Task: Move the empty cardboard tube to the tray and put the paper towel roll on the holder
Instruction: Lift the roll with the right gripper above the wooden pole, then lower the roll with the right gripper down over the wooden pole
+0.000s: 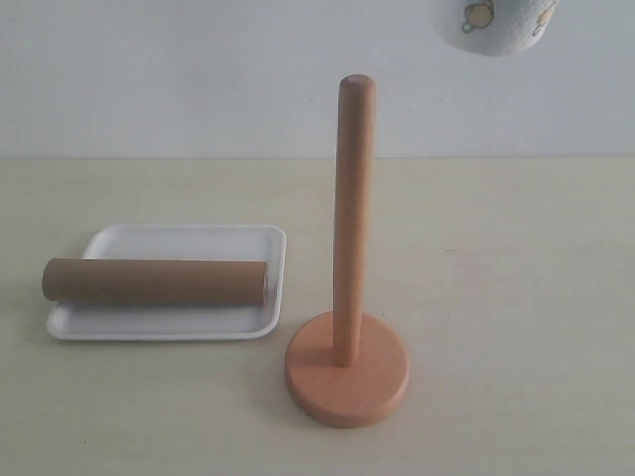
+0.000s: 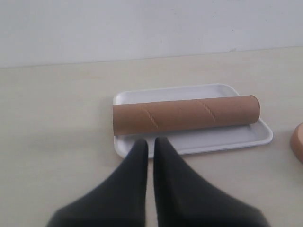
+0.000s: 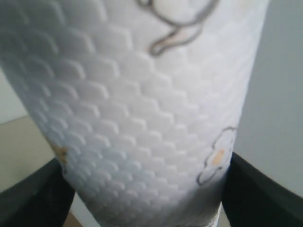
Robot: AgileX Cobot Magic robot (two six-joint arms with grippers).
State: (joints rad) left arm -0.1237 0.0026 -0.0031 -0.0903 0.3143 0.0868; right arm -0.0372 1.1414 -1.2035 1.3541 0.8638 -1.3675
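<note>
The empty cardboard tube (image 1: 154,282) (image 2: 185,114) lies on its side across the white tray (image 1: 179,242) (image 2: 213,139) at the left of the table. My left gripper (image 2: 150,143) is shut and empty, just short of the tray's near rim. It does not show in the exterior view. The wooden holder (image 1: 349,327) stands upright in the middle, its post bare. The paper towel roll (image 1: 496,25) (image 3: 142,109) hangs at the top right, above and to the right of the post's top. My right gripper (image 3: 144,189) is shut on the roll, a finger on each side.
A plain white wall (image 1: 198,69) runs behind the pale table (image 1: 516,297). The edge of the holder's base (image 2: 298,142) shows in the left wrist view, beside the tray.
</note>
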